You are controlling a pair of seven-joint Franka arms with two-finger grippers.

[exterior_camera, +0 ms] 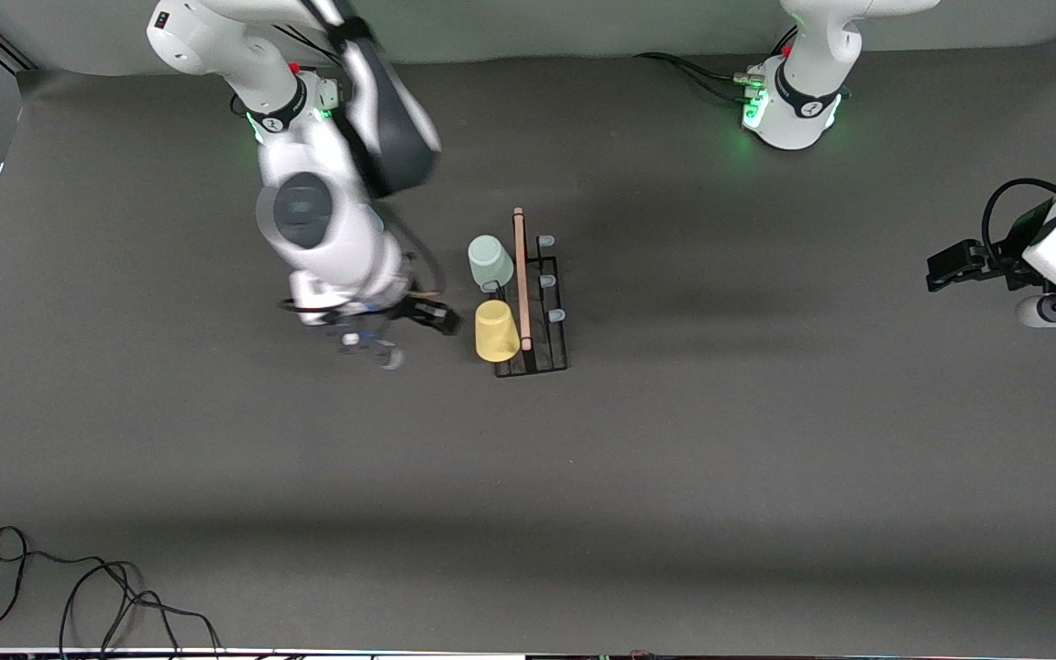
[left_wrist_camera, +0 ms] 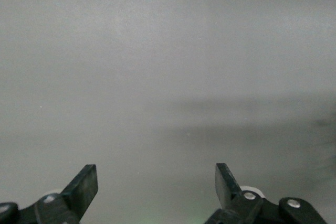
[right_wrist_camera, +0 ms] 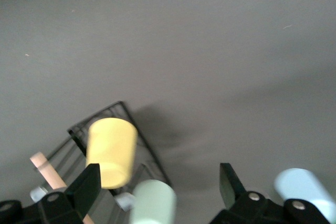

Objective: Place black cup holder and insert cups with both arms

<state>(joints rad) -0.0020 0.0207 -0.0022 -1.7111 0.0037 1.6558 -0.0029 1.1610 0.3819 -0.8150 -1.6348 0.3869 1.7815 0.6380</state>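
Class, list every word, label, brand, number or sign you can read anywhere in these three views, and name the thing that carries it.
None can be read.
Right arm: a small dark mark on the band near its base, too small to read.
Left arm: a like mark on its base band, too small to read.
Black cup holder, yellow cup, pale green cup, light blue cup: plain, no print.

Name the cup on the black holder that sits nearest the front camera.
The yellow cup. It sits on the black cup holder beside the pale green cup, but nearer to the front camera, at the holder's near end.
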